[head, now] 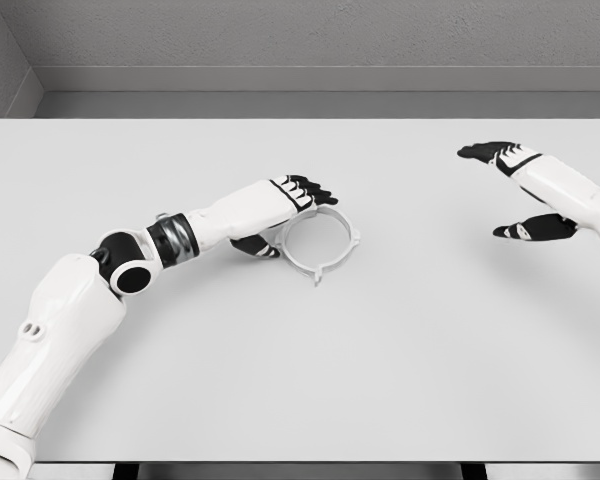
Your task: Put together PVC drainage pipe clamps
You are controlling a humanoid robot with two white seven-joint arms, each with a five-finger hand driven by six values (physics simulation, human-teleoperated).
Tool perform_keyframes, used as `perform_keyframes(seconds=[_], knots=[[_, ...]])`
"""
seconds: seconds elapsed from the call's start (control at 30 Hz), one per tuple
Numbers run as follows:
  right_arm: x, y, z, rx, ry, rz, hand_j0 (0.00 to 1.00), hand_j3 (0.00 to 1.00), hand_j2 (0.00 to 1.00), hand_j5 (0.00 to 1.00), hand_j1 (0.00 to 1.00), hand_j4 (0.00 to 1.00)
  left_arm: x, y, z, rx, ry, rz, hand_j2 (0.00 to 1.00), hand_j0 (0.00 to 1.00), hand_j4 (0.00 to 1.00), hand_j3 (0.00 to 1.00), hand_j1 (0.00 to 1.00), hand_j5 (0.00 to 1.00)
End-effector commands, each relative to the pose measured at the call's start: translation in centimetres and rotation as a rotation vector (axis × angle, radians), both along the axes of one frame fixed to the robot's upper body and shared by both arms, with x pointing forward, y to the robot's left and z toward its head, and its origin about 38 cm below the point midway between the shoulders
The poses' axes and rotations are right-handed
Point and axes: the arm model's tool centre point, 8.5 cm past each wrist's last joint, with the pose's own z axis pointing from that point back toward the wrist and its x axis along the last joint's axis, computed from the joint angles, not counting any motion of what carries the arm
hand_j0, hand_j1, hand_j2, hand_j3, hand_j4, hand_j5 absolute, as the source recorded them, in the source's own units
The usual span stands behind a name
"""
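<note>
A white ring-shaped pipe clamp [354, 240] with small tabs on its rim lies flat on the white table [300, 380], a little right of centre. My left hand [297, 222] reaches it from the lower left. Its black fingers [315, 190] lie over the ring's far-left rim, and its thumb [257, 246] sits outside the near-left rim. The rim passes between them, with the hand still spread. My right hand [483, 192] hovers at the far right, well away from the ring, open, with its thumb [530, 228] held apart and nothing in it.
The table's far edge stops short of a grey wall at the back, and its near edge runs along the bottom of the view. No other loose part shows on the tabletop.
</note>
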Motion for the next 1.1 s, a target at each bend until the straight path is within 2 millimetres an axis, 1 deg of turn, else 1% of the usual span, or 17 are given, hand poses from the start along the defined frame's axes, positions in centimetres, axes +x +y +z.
perform_keyframes(seconds=[0.0,0.03,0.07,0.2,0.27,0.3,0.33,0.4,0.47,0.53,0.63,0.67,0.73,0.8,0.9,0.93,1.07], knots=[[0.1,0.3,-0.4,0.021,0.009,-0.001,1.0,1.0,1.0,1.0,1.0,1.0,0.0,0.0,0.1,-0.008,0.002,0.002,1.0,1.0,1.0,1.0,1.0,1.0],[1.1,2.4,0.0,0.041,-0.009,0.042,1.0,1.0,1.0,1.0,1.0,1.0,0.0,0.0,0.1,-0.008,0.002,0.002,1.0,1.0,1.0,1.0,1.0,1.0],[1.6,2.5,-0.7,0.036,0.016,0.043,1.0,1.0,1.0,1.0,1.0,1.0,0.1,0.1,0.1,-0.01,0.002,0.004,1.0,1.0,1.0,1.0,1.0,1.0],[1.9,1.7,-1.1,0.031,0.035,0.021,1.0,1.0,1.0,1.0,1.0,1.0,0.8,1.0,1.2,-0.017,-0.017,0.019,1.0,1.0,1.0,1.0,1.0,1.0],[2.5,1.8,-1.3,0.029,0.044,0.02,1.0,1.0,1.0,1.0,1.0,1.0,1.1,2.7,1.6,-0.013,-0.017,0.04,1.0,1.0,1.0,1.0,1.0,1.0],[3.2,2.5,-0.6,0.022,0.025,0.034,1.0,1.0,1.0,1.0,1.0,1.0,1.2,3.8,1.7,-0.001,-0.017,0.053,1.0,1.0,1.0,1.0,1.0,1.0],[4.0,3.6,0.2,-0.006,-0.005,0.048,1.0,1.0,1.0,1.0,1.0,1.0,1.5,4.4,2.2,0.007,-0.027,0.061,1.0,1.0,1.0,1.0,1.0,1.0],[6.2,6.8,0.4,-0.083,-0.056,0.051,1.0,1.0,1.0,1.0,1.0,1.0,2.3,6.3,2.9,0.026,-0.032,0.093,1.0,1.0,1.0,1.0,1.0,1.0],[8.2,8.4,1.0,-0.108,-0.061,0.064,1.0,1.0,1.0,1.0,1.0,1.0,3.4,8.6,3.7,0.061,-0.043,0.133,1.0,1.0,1.0,1.0,1.0,1.0],[10.2,10.6,0.1,-0.13,-0.014,0.089,1.0,1.0,1.0,1.0,1.0,1.0,4.1,10.9,4.6,0.097,-0.054,0.174,1.0,1.0,1.0,1.0,1.0,1.0],[12.8,13.6,-2.1,-0.168,0.057,0.082,1.0,1.0,1.0,1.0,1.0,1.0,4.4,12.6,5.2,0.123,-0.063,0.199,1.0,1.0,1.0,1.0,1.0,1.0],[13.0,14.8,-3.0,-0.183,0.078,0.095,1.0,1.0,1.0,1.0,1.0,1.0,4.5,13.1,5.3,0.13,-0.064,0.208,1.0,1.0,1.0,1.0,1.0,1.0],[13.9,16.1,-3.8,-0.184,0.115,0.092,1.0,1.0,1.0,1.0,1.0,1.0,4.5,13.6,5.4,0.135,-0.065,0.216,1.0,1.0,1.0,1.0,1.0,1.0],[14.9,17.2,-4.7,-0.189,0.157,0.085,1.0,1.0,1.0,1.0,1.0,1.0,4.4,14.8,5.8,0.155,-0.071,0.231,1.0,1.0,1.0,1.0,1.0,1.0],[14.8,19.1,-4.7,-0.165,0.158,0.11,1.0,1.0,1.0,1.0,1.0,1.0,4.2,17.2,6.5,0.153,-0.066,0.264,1.0,1.0,1.0,1.0,1.0,1.0],[14.9,19.2,-5.0,-0.163,0.168,0.109,1.0,1.0,1.0,1.0,1.0,1.0,4.1,17.7,6.6,0.153,-0.063,0.273,1.0,1.0,1.0,1.0,1.0,1.0],[15.3,20.5,-5.2,-0.149,0.191,0.117,1.0,1.0,1.0,1.0,1.0,1.0,4.1,17.6,6.6,0.153,-0.062,0.271,1.0,1.0,1.0,1.0,1.0,1.0]])
